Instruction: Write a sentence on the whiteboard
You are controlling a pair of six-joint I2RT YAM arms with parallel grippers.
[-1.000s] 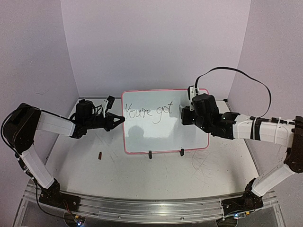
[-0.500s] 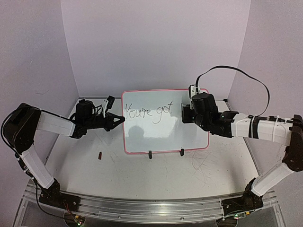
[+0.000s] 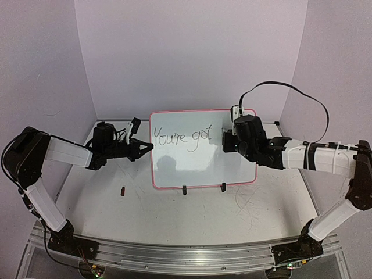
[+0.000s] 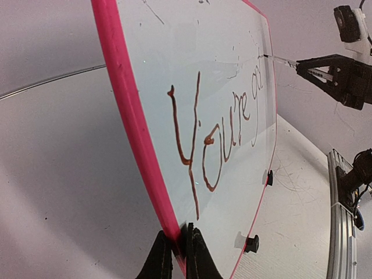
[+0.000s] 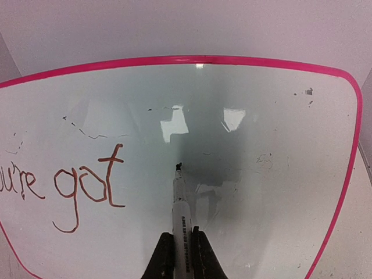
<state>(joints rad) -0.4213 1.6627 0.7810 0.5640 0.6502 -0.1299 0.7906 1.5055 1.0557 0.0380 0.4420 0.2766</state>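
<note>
Pinches the whiteboard point(image 4: 232, 70) by its pink left edge in the clenched left tool point(image 4: 174, 256) at frame bottom, likely bracing the upright panel on the desk point(image 3: 192, 215) against pen pressure. Grips a marker point(image 5: 179, 215) in the clamped right tool point(image 5: 179, 256), tip meeting bare board mid-frame, right of the sentence point(image 5: 64, 185), "You're got" so far.

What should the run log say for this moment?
left pincer: shut on whiteboard frame | right pincer: shut on marker, tip right of "got" | sentence: "You're got" written, unfinished
</note>
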